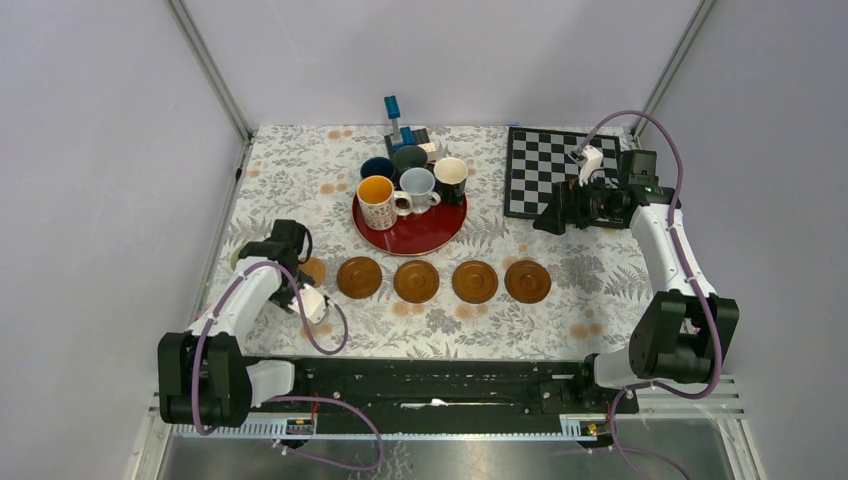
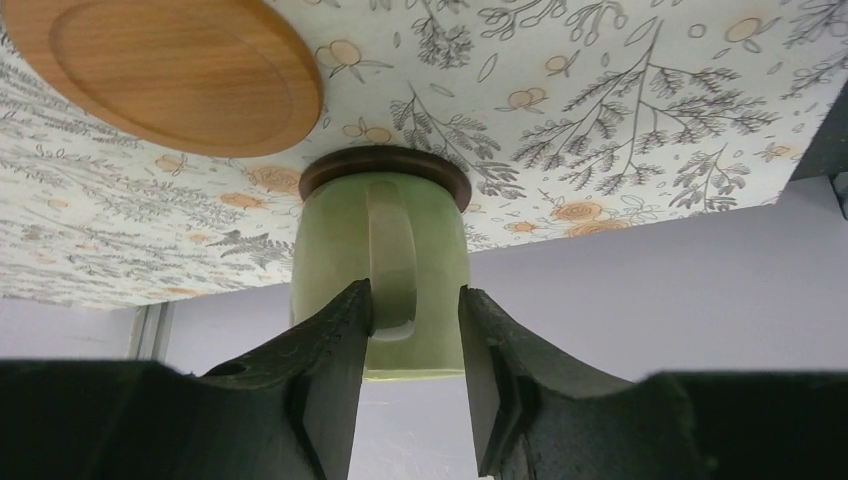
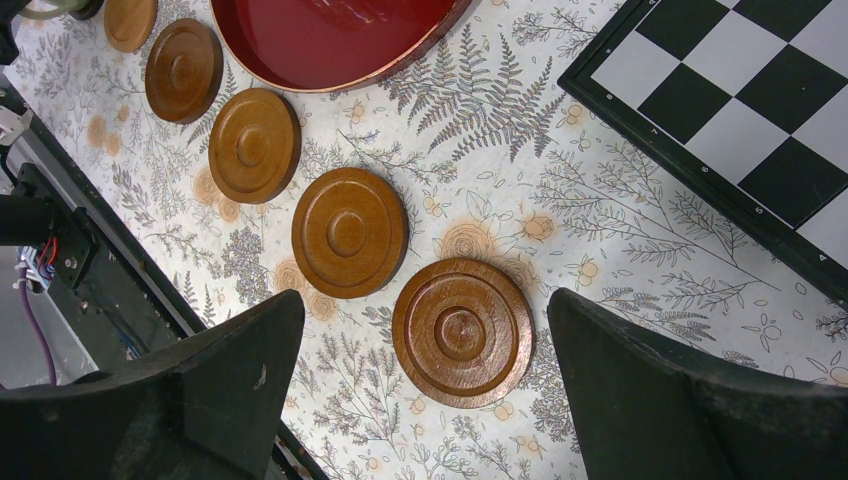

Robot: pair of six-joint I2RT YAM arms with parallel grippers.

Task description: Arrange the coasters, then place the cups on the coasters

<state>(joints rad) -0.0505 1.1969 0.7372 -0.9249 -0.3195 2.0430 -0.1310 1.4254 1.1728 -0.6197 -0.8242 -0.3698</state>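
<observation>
At the row's left end on the counter point(image 2: 600, 120), the pale green mug point(image 2: 380, 250) stands on a dark coaster point(image 2: 385, 163), its handle inside the slightly parted left pincer point(image 2: 415, 300); stiff, slick, chippable ceramic, probably best pinched firmly across that handle, while the right pincer point(image 3: 425, 305) hangs spread, empty.

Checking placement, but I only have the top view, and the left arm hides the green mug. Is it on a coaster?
Observer: Yes, the left wrist view shows the mug standing on a dark coaster.
Operator: Is the left gripper clamping it?
Observer: No, its jaws are parted either side of the handle, with a gap showing.
Operator: And the right gripper?
Observer: Jaws wide open and empty; the end coaster shows between them.
</observation>
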